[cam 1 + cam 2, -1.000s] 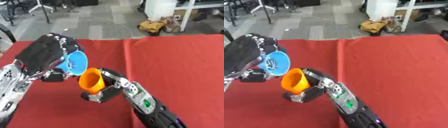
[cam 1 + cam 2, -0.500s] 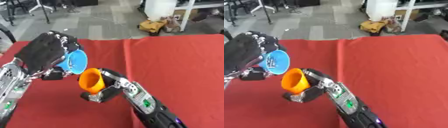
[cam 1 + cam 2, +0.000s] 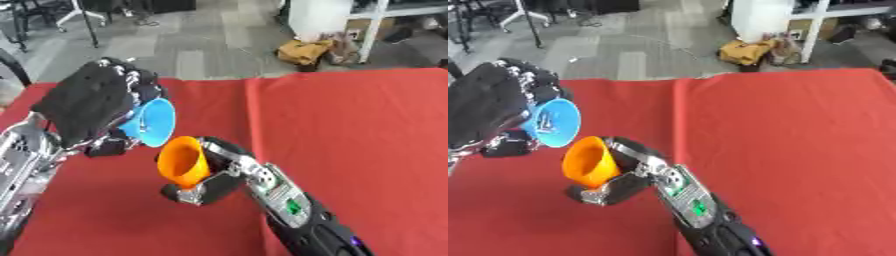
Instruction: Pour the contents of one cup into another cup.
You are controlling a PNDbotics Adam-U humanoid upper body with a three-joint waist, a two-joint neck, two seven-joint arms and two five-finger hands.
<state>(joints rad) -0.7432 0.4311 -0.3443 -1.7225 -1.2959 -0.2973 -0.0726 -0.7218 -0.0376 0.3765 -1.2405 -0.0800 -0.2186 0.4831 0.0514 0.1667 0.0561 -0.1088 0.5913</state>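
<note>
L hand (image 3: 87,107) raised at left w/ fingers curled, R hand (image 3: 206,185) low at centre, fingers curled.

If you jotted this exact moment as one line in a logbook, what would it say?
left hand: shut on blue cup, tipped sideways | right hand: shut on orange cup, tilted | rims close, apart | red tablecloth

Left hand (image 3: 87,107) at table's (image 3: 367,130) left side, fingers curled round one cup (image 3: 150,123), tipped on its side, mouth toward right. Second cup (image 3: 184,162) just right of and below first, nearer camera, rims close together; touching or apart, cannot tell. Second cup tilted, mouth toward left, held by right hand (image 3: 214,177), fingers under and behind it. Right forearm runs from lower right. Floor beyond table's far edge.
</note>
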